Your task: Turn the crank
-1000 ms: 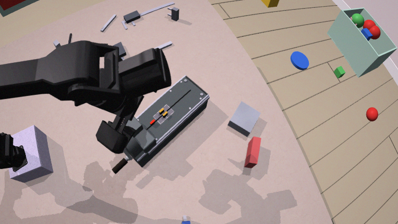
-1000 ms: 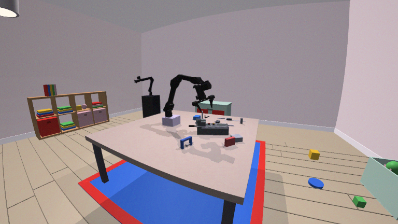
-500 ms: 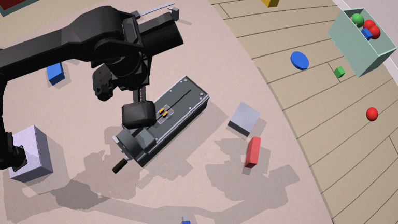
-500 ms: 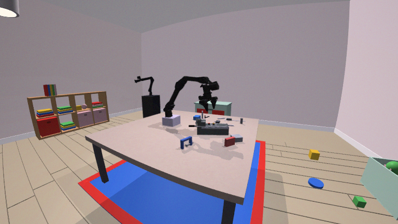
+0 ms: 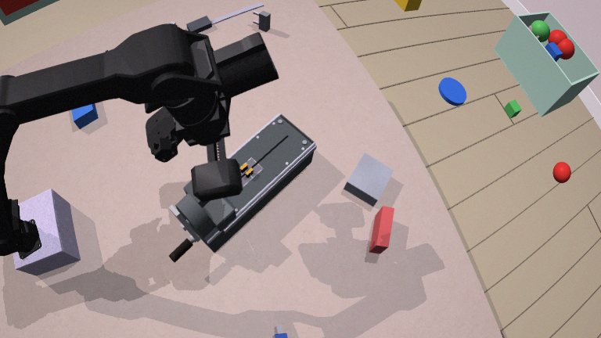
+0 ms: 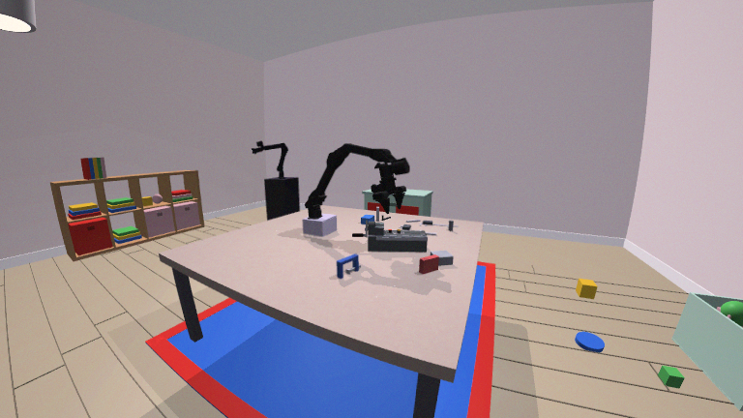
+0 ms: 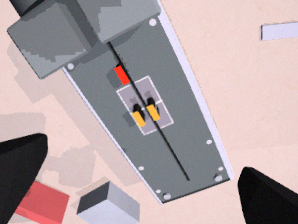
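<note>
I have the gripper [image 5: 216, 178] [image 6: 389, 203] [image 7: 145, 161] spread and holding nothing above the machine [image 5: 268, 167] [image 6: 397, 243] [image 7: 165, 145], probably to view the red pointer [image 7: 122, 75] (short of the brass marks [image 7: 146, 115]), with the crank handle [image 5: 181, 249] [image 6: 358, 234] off to its side.

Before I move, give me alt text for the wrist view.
The red pointer sits off the two brass zero marks, toward the machine's grey housing, beside the slot. The open gripper's dark fingers frame the machine from either side, holding nothing; a red block and grey block lie below.
</note>
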`<state>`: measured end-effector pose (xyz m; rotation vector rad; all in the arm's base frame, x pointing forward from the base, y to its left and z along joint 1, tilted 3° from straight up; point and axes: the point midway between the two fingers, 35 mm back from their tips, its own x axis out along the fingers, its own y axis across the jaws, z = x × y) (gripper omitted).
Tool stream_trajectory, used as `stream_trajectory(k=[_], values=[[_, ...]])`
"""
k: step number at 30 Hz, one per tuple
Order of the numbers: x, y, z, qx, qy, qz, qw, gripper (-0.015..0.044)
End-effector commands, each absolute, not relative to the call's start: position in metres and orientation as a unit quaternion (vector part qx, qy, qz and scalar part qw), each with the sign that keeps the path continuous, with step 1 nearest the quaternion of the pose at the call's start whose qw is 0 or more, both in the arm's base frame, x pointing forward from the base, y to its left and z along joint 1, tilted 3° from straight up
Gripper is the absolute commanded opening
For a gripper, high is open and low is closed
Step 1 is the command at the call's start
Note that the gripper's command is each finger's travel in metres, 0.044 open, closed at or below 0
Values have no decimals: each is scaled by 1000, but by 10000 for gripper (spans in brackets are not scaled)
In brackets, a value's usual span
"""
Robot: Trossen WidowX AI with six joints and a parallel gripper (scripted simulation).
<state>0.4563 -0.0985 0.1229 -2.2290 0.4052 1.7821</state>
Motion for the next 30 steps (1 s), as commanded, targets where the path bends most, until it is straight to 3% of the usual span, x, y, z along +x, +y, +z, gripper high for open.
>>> stream_trajectory(k=[1, 12, 30], values=[[455, -99, 120, -765, 139, 617, 125, 440], [453, -101, 121, -764, 148, 613, 140, 440], [406, -141, 134, -629, 333, 450, 539, 440]])
